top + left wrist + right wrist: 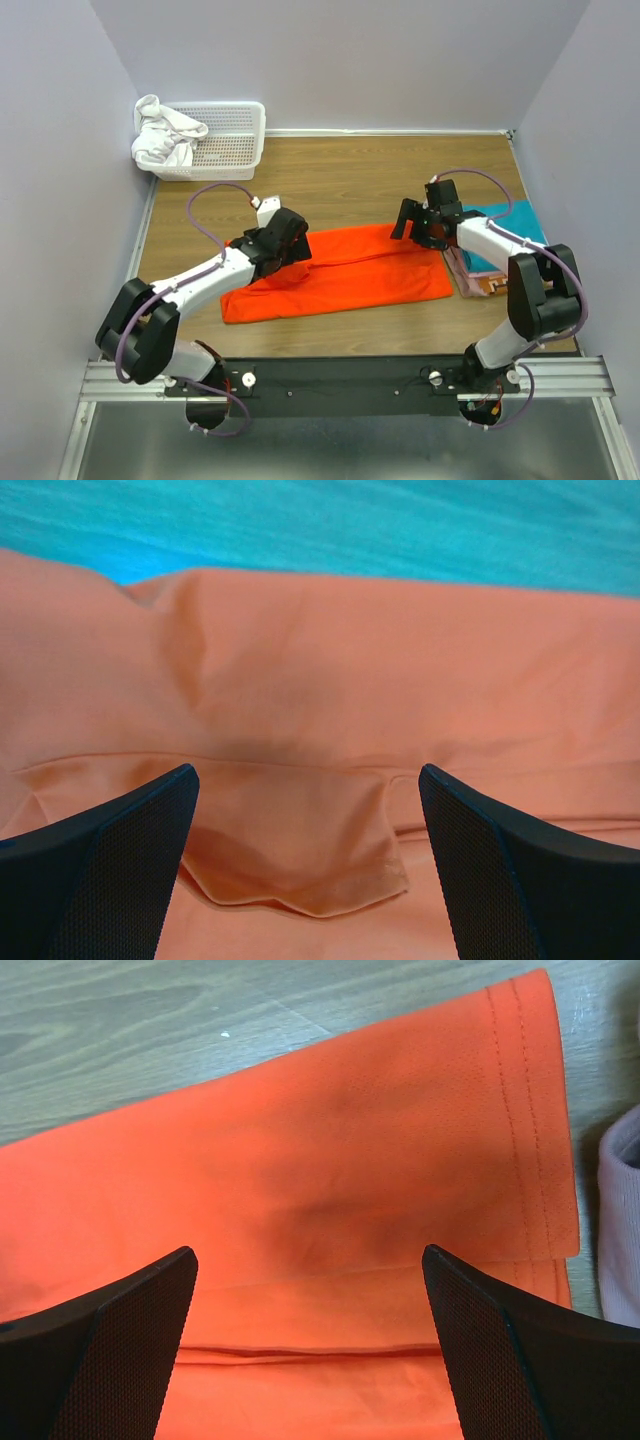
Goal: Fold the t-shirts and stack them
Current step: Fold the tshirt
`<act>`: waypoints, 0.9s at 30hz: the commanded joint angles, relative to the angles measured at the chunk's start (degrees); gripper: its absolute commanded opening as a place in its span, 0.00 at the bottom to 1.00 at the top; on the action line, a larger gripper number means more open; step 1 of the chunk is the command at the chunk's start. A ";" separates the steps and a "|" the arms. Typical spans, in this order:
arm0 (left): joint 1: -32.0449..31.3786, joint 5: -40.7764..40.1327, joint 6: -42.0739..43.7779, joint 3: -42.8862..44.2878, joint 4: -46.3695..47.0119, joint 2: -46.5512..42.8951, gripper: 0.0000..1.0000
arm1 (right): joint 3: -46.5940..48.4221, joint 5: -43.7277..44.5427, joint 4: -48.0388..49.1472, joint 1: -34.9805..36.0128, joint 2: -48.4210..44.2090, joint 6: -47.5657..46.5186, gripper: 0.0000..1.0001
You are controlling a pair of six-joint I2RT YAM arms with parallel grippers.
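My left claw (296, 246) and right claw (408, 222) were both spread, pinching nothing, low over the orange shirt (350, 272), which lay part-folded mid-table. A stack (508, 226) of shirts sat just right of it. By my read, what was left: finish the folds, then stack it.

One orange t-shirt (340, 275), one basket (232, 140), two arms (205, 283) (500, 240)

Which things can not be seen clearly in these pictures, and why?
1. Top view: the right arm covers the folded stack, so its shirt count is unclear.
2. Top view: the left hand hides one end of the orange t-shirt.
3. Top view: the white cloth in the basket is too small to identify.
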 commanded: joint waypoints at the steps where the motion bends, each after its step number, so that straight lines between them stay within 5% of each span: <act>1: 0.08 4.40 0.69 -4.60 1.63 -0.05 0.98 | -0.12 0.83 1.66 0.24 2.22 1.78 1.00; 8: -3.43 9.60 -3.34 -15.35 0.41 -7.51 0.98 | -1.09 4.61 1.57 0.24 2.67 2.40 1.00; 17: -8.80 14.97 -6.78 -19.23 -4.42 -29.23 0.98 | -1.01 5.05 1.40 0.24 2.05 2.13 1.00; 27: -7.23 4.42 -8.89 -14.30 -6.89 -23.98 0.98 | 1.98 -0.13 1.40 0.24 0.21 0.11 1.00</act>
